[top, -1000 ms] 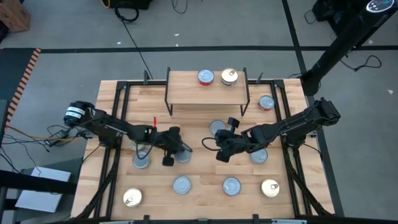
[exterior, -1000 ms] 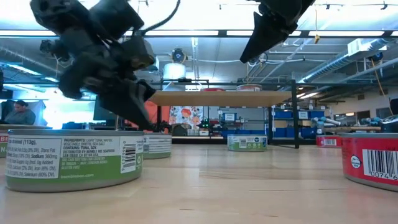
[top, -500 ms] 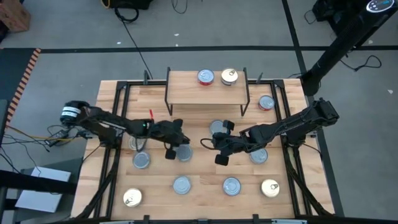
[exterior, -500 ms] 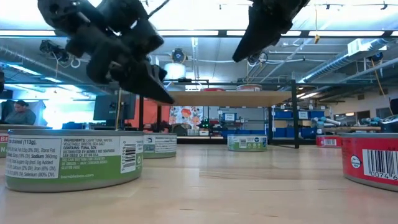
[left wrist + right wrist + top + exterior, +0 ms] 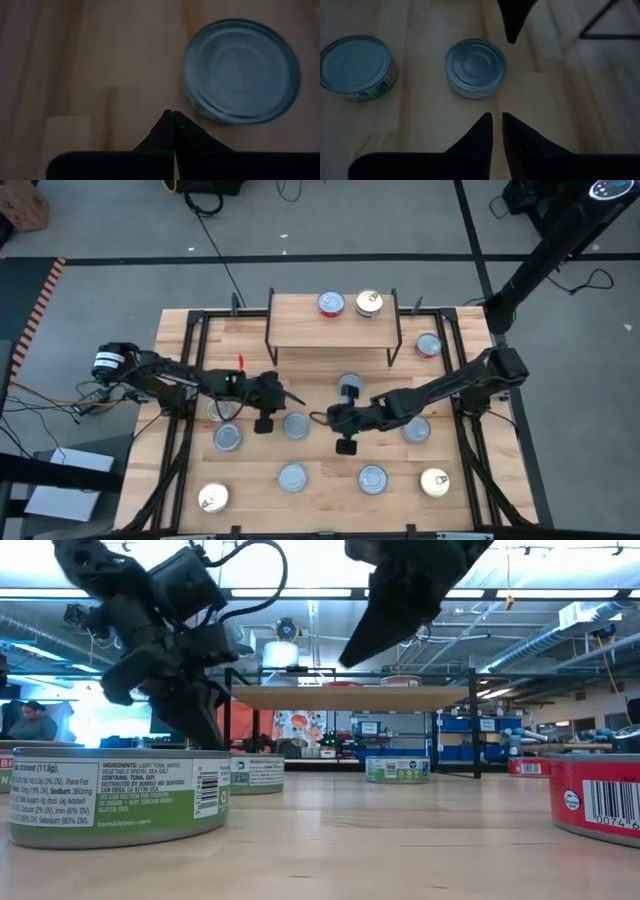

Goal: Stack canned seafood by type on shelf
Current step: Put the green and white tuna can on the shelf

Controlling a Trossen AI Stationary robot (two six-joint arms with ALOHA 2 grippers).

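Tins on the worktop [image 5: 320, 450] number ten, with two more up on the shelf. Nearest, the front row holds four: a gold-topped tin [image 5: 213, 498], a silver-blue tin [image 5: 292, 476], a second silver-blue tin [image 5: 372, 478] and a second gold-topped tin [image 5: 434, 482].

Behind them lie three more silver-blue ones: a left tin [image 5: 228, 437], a middle tin [image 5: 295, 425] and a right tin [image 5: 415, 430], with a half-hidden gold-topped tin under the left arm.

The left gripper [image 5: 285, 394] hangs above the boards just beyond the middle tin, its jaws pressed together and holding nothing. The right gripper [image 5: 322, 417] hangs near it, just right of the middle tin and pointing left, its jaws a narrow slit apart and also holding nothing.

Farther back, a sixth silver-blue tin [image 5: 349, 385] sits in front of the shelf [image 5: 300, 330], partly covered by the right arm, and a red-labelled tin [image 5: 427, 345] lies on the worktop just right of the shelf.

On the shelf top two stand side by side, apart: a second red-labelled tin [image 5: 331, 303] and a fourth gold-topped tin [image 5: 368, 302]
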